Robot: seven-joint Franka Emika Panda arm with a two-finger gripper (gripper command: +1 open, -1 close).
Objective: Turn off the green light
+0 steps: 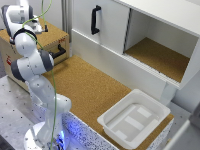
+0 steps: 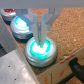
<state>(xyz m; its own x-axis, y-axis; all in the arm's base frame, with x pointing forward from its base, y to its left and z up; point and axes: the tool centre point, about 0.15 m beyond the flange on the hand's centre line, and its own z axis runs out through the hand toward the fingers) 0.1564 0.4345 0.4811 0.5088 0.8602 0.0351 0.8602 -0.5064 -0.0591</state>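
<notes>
Gripper [image 2: 40, 36] hanging right over glowing green light [image 2: 40, 50], fingers [image 2: 33, 31] sitting close together, nearly shut, second light [image 2: 21, 25] glowing just beyond.

My white arm [image 1: 37, 70] rises from its base at the exterior view's lower left, folds at the elbow and reaches away toward the upper left corner. In the wrist view my gripper [image 2: 40, 39] points straight down, its two pale fingers [image 2: 35, 29] drawn close together, tips nearly meeting.
</notes>
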